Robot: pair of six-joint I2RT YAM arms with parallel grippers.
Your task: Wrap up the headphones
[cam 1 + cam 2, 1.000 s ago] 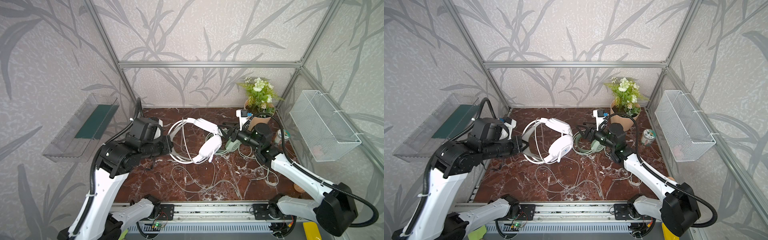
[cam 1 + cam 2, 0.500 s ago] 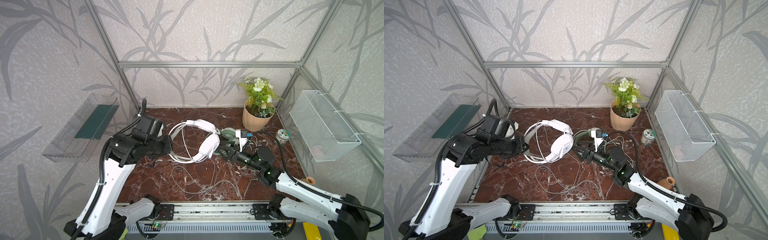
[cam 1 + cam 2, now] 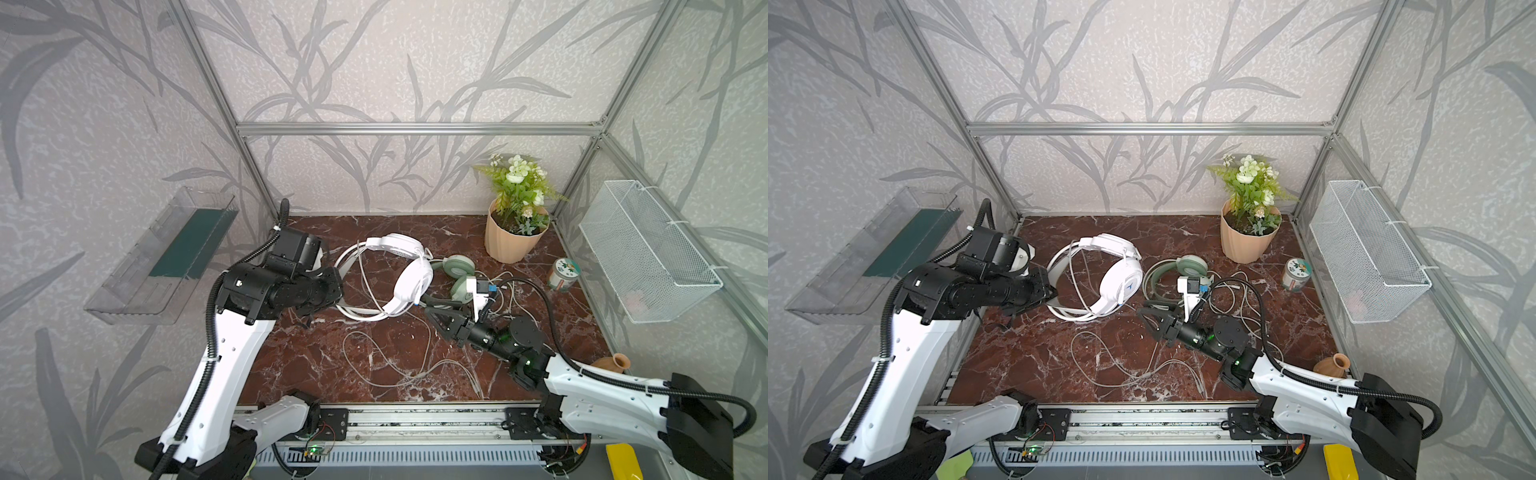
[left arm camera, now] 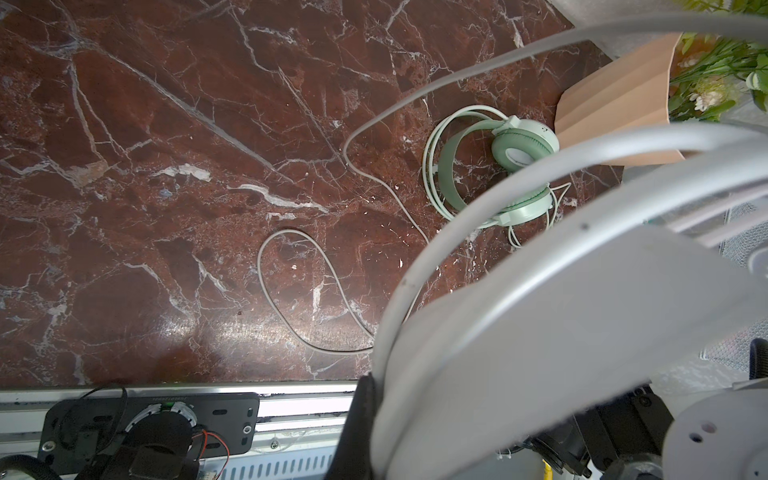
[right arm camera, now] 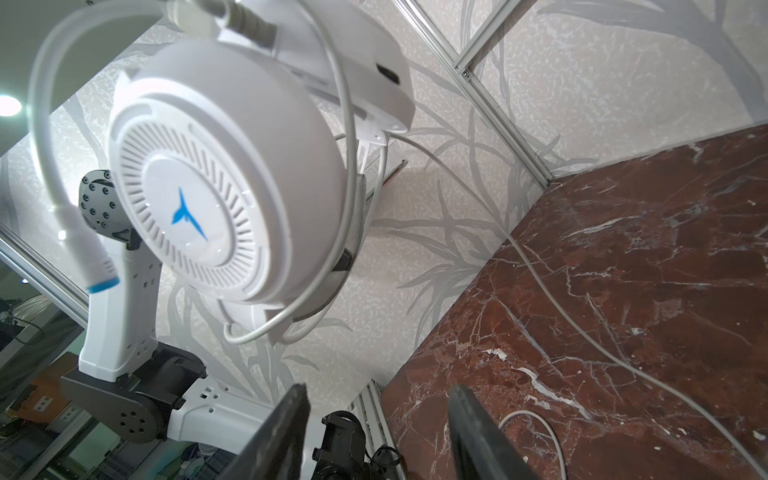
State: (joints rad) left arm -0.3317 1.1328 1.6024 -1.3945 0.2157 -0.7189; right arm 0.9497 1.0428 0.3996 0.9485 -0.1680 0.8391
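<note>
Clock: 12 = back wall in the top views. The right gripper [image 3: 430, 308] has backed off. A second ago it was up by the mint headset, level with the white cup. Now it sits low, just at 5 o'clock of that cup, with its fingers [image 5: 286, 432] at a middling gap, a bit narrower than before and nothing between them. The left gripper [image 3: 332, 287] has barely shifted and stays clamped on the double headband of the white plastic over-ear headset [image 3: 409, 284], which it holds up off the table at about 10 o'clock of centre with the cup hanging. My read is that one turn is on and the right side has let go to fetch more slack; most of the lead is still unwound. The red-brown marble-look tabletop [image 3: 291, 365] is hard and glossy, so cable should slide on it. The white headset has a rigid smooth shell, a round vented cup with a blue logo, and thin tube bands. The pale mint green padded headset [image 3: 457, 265] lies flat at 1 o'clock, with soft ring pads and its own lead tangled at its 3 o'clock, apparently untouched. The thin pale grey cable [image 4: 259, 270] is limp and round. It lies in loose loops at 6 o'clock, one strand rises to the white cup, and a loop hangs around that cup.
</note>
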